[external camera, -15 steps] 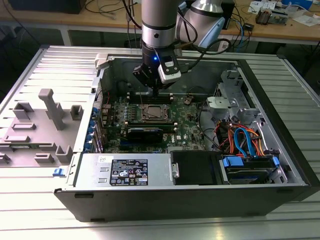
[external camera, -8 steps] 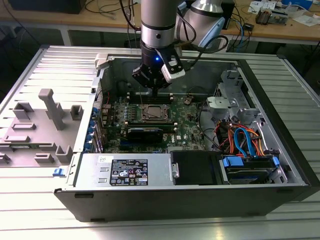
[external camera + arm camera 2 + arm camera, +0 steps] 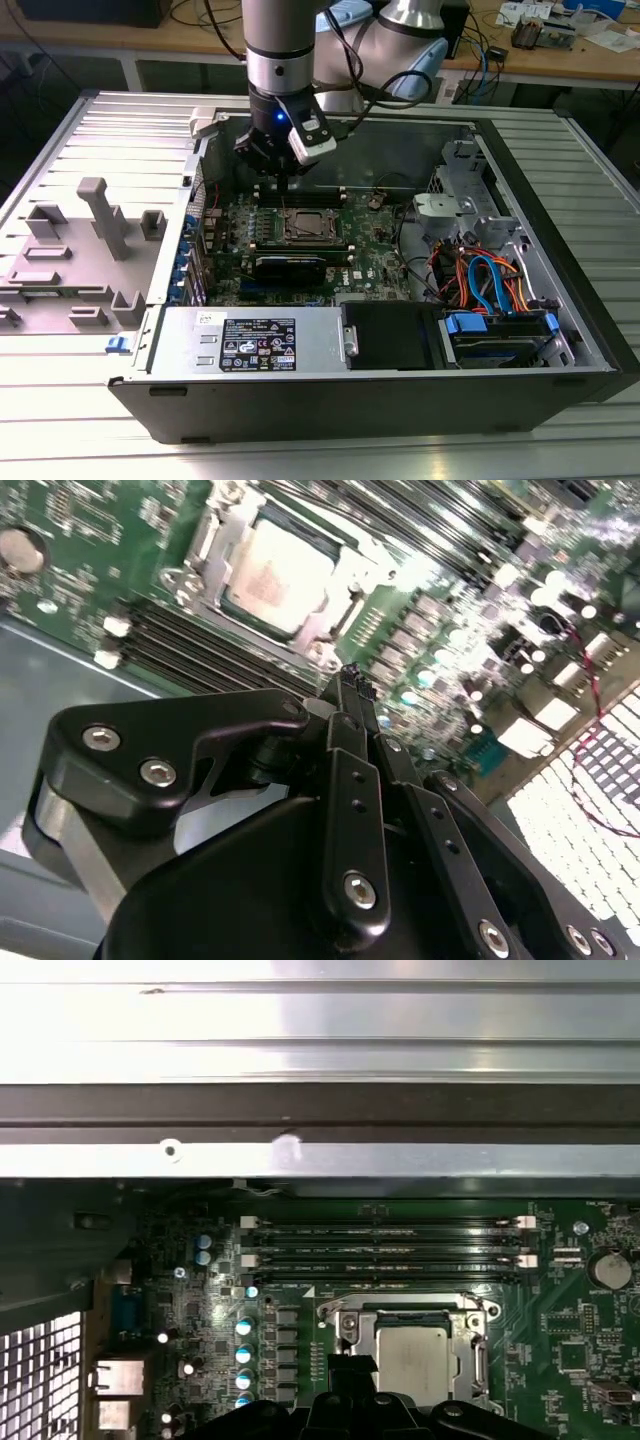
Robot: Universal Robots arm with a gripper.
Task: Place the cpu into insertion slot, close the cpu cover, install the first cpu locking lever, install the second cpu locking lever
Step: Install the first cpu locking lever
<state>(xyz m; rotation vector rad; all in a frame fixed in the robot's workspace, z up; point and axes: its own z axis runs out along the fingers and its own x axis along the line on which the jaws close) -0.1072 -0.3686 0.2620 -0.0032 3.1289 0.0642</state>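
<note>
One pincer (image 3: 283, 185), fingers (image 3: 345, 708) pressed together and carrying nothing, hangs low over the green board (image 3: 375, 250), just beside the socket (image 3: 250, 618). Chip (image 3: 412, 1358) sits down in that socket, shiny top up. Cover (image 3: 468, 1345) lies flat, framing it, with the memory slots (image 3: 385, 1245) right alongside.

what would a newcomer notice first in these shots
The big arm reaching down into the open computer case, its black gripper hanging over the green motherboard. Close by the gripper tip, the cpu lies in the insertion slot, its pale metal top bright. At the exterior view's right, a tangle of orange and blue cables stands out.
</note>
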